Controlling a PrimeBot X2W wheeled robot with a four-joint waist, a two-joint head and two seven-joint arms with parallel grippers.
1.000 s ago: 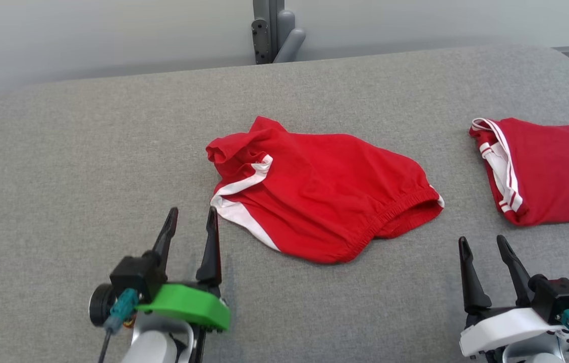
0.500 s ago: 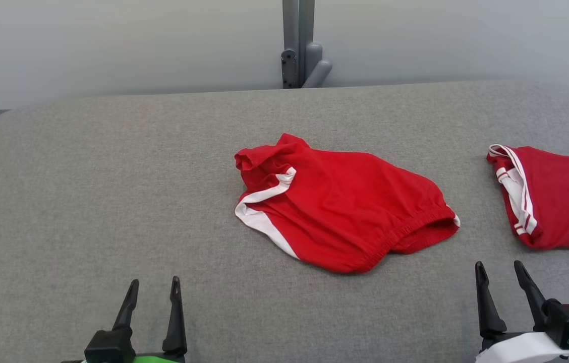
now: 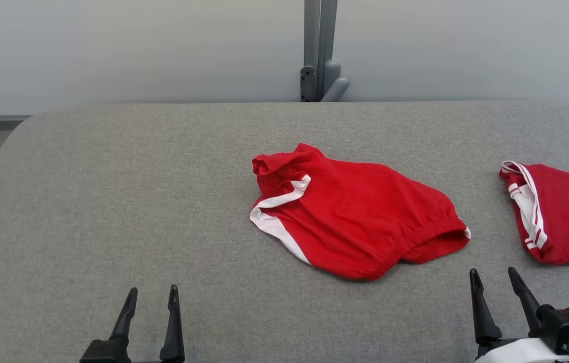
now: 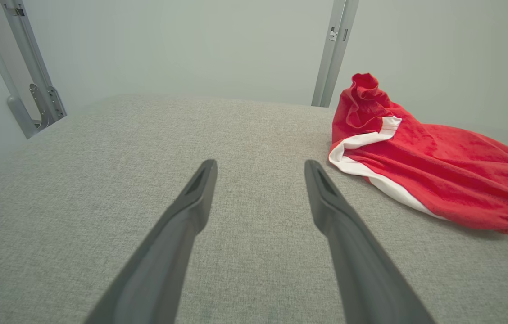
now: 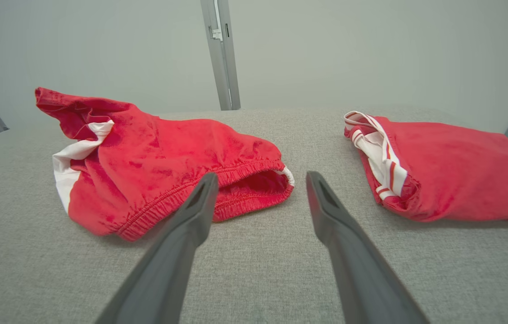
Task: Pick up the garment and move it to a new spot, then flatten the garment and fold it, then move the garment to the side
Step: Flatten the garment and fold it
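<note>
- The shorts (image 3: pixel 360 222) lie crumpled on the table (image 3: pixel 113 201), just right of its middle in the head view, apart from both grippers.
- Their white-trimmed leg hem faces 9 o'clock. The elastic waistband runs along the 5 o'clock edge and gapes open. One corner bunches upward at 11 o'clock.
- From 7 round to 11 o'clock of the shorts, bare grey cloth runs wide to the table's rounded corner. A narrower band at 12 o'clock reaches the far edge.
- At 3 o'clock, across a bare gap, a second garment (image 3: pixel 562 217) runs off the picture's right edge.
- The right gripper (image 3: pixel 494 271) sits at 5 o'clock, near the waistband, fingers spread on nothing.
- The left gripper (image 3: pixel 153 289) sits at 8 o'clock, well apart, fingers likewise spread.
- A post (image 3: pixel 320 50) stands at 12 o'clock beyond the table.
</note>
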